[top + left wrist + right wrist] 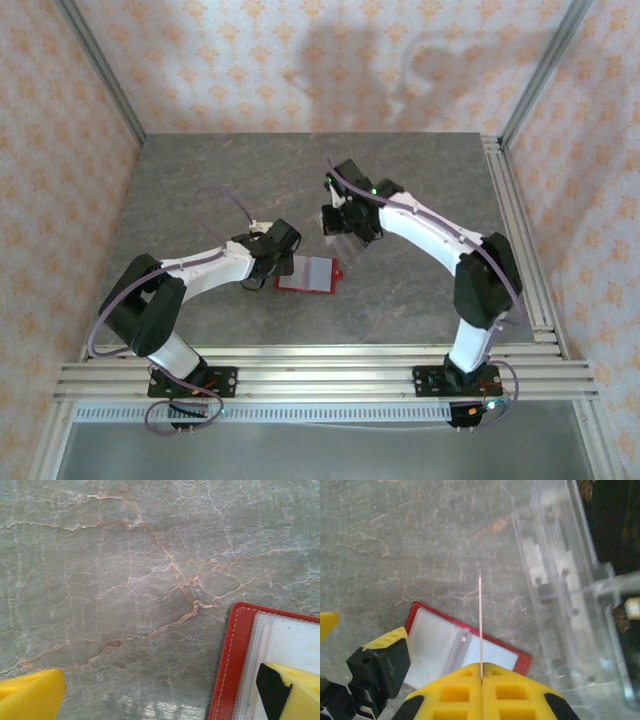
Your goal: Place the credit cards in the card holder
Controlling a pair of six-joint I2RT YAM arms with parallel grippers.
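The card holder lies open on the table, red-edged with a pale inside. My left gripper stands open at its left end. One yellow fingertip is over the holder's pale inside. The other fingertip is over bare table. My right gripper hovers above the table just beyond the holder, shut on a thin pale credit card seen edge-on and pointing away from the jaws. In the top view the right gripper is just beyond the holder.
A clear plastic rack stands on the table just right of the held card, close to the right gripper. A black and yellow finger of the left gripper shows at the holder's left end. Aluminium rails border the marbled table on the right.
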